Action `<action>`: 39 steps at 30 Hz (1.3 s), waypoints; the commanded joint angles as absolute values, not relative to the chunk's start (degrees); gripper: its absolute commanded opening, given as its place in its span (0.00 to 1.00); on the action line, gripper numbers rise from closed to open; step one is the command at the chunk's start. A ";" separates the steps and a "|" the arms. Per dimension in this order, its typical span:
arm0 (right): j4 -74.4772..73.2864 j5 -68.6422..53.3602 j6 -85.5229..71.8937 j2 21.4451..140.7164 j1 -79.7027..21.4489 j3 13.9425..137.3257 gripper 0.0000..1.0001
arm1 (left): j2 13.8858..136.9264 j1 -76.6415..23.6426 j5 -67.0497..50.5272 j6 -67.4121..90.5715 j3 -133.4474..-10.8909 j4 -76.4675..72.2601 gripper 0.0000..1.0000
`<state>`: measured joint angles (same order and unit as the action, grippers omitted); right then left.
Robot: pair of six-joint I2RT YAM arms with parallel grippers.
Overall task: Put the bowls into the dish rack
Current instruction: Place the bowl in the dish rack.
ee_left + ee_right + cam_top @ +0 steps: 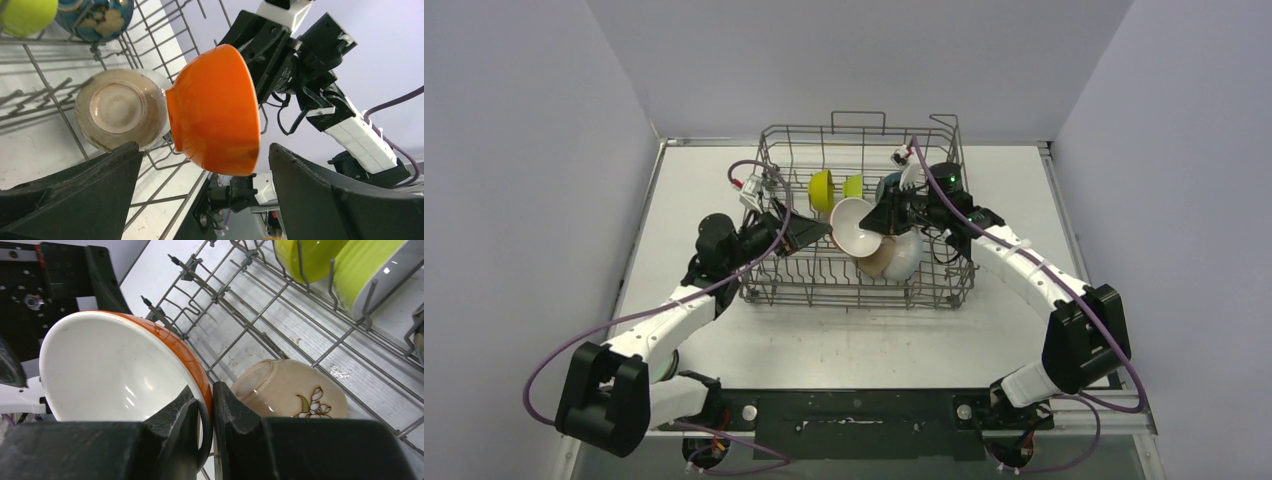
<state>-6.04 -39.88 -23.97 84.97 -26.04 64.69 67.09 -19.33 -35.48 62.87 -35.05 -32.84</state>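
The dish rack [771, 160] stands mid-table. My right gripper [211, 407] is shut on the rim of an orange bowl [115, 370] with a white inside, holding it tilted over the rack floor [235, 335]. In the top view this orange bowl [852, 224] hangs between both arms. My left gripper [205, 200] is open just left of the orange bowl [215, 110], its fingers [80, 195] apart from it. A beige flowered bowl [292, 390] lies upside down in the rack beside a white bowl [908, 256]. Yellow [821, 190], lime [853, 185] and blue-patterned [97, 17] bowls stand in the back row.
Upright tines [172, 261] and the rack's wire walls [944, 285] surround both grippers. The right arm [350, 130] reaches in from the rack's right side, the left arm [674, 310] over its left wall. Purple cables [754, 165] loop near the rack's back left corner.
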 commanded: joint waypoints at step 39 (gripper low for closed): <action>-2.32 -38.76 -24.46 82.98 -29.53 66.16 0.79 | 70.71 -25.75 -35.68 59.77 -42.88 -28.05 0.00</action>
